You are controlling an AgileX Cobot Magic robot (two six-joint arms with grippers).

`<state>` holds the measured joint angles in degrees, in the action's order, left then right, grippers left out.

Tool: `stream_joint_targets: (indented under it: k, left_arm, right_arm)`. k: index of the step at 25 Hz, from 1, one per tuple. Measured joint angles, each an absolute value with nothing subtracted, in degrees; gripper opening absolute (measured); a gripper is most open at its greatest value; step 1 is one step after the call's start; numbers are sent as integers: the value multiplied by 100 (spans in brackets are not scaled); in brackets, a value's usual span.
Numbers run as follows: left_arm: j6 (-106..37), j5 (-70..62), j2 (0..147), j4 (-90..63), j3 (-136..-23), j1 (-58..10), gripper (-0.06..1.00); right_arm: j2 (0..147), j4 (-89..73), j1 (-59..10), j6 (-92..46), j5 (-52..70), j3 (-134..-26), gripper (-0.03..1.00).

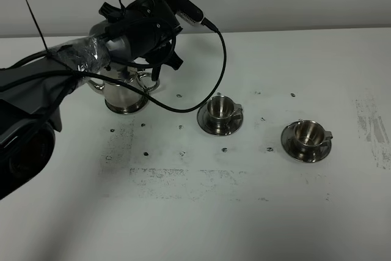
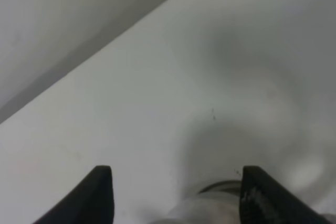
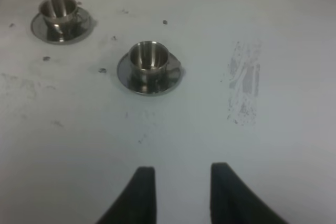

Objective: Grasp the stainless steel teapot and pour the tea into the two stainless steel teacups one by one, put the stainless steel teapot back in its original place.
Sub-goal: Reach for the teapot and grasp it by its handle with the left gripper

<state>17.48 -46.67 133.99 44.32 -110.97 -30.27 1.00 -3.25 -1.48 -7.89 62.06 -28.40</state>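
the left gripper (image 2: pixel 177 174) is hovering right above the teapot (image 1: pixel 125 95), with its fingers (image 2: pixel 100 195) standing wide apart and clamping nothing. the teapot is sitting on its round dish (image 1: pixel 128 109) near the far left corner of the surface (image 1: pixel 244 224). in the left wrist view a blurred steel shape, probably the top of the pot, is showing low between the two fingers, so the grasp looks like a straight descent rather than a sideways reach. the left arm (image 1: pixel 73 59) is clearly the nearer one.

the right gripper (image 3: pixel 181 174) is waiting over bare surface toward the right edge, its fingers a little apart and empty. it is looking at the first cup (image 1: pixel 220 108) near the middle of the surface and the second cup (image 1: pixel 305 132) closer to the right edge, each on a saucer and well apart from the pot.

the arm is covering the lid and most of the handle, so i cannot tell for sure which way the spout is pointing, nor whether the fingers are lining up across the handle. whether the cups are holding anything is too small to make out.
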Motion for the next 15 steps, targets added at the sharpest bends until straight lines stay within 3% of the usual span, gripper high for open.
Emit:
stream_joint_targets:
  k: [15]
  left_arm:
    - [700, -4777, 13477, 3757, -11097, -3015, 50]
  right_arm:
    - [100, -327, -148, -789, 6202, -2840, 24]
